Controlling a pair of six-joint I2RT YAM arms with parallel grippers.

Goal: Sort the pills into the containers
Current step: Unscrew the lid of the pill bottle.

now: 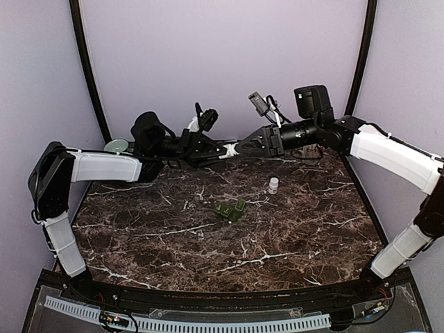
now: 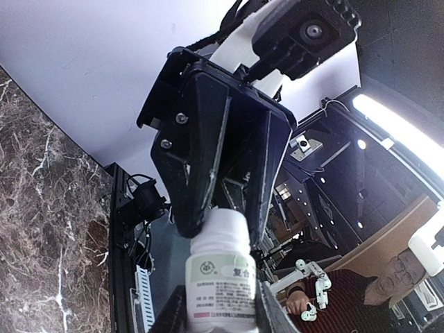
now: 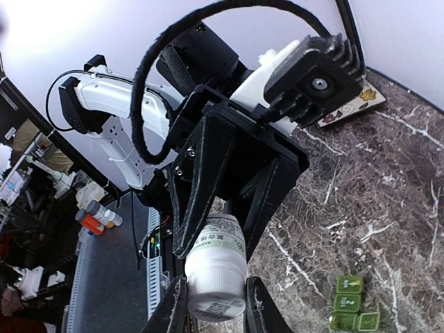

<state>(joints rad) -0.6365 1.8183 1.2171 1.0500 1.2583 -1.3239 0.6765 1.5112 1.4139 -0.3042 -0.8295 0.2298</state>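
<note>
- Top external view, nearest part: a green pill tray (image 1: 230,210) lies flat on the dark stone table (image 1: 312,229); its little boxes face up, likely so pills can drop in from above; no pills show in it from here
- A bit farther back, to the right of the tray and apart from it, a small white pot (image 1: 273,184) stands upright; it is too small to tell if it is a cap or a jar
- Farthest back, high over the table, both arms meet and share one white pill bottle (image 1: 228,150); it hangs on its side in the air between them
- The left gripper (image 2: 223,305) pinches the fat part with the label; the right gripper (image 3: 216,291) is closed round the other, plain white end; this looks like a hold for twisting a cap off, one side holding and the other turning, but that is a guess
- The pills are out of sight, most likely inside the bottle; so the sorting looks not yet begun
- Left wrist view adds what the top view cannot: the writing on the label, and the right fingers squeezed onto the thin white neck
- Right wrist view adds the other side: the left fingers hugging the bottle, the green tray far below, and a small card (image 3: 350,100) with coloured shapes at the table's far edge
</note>
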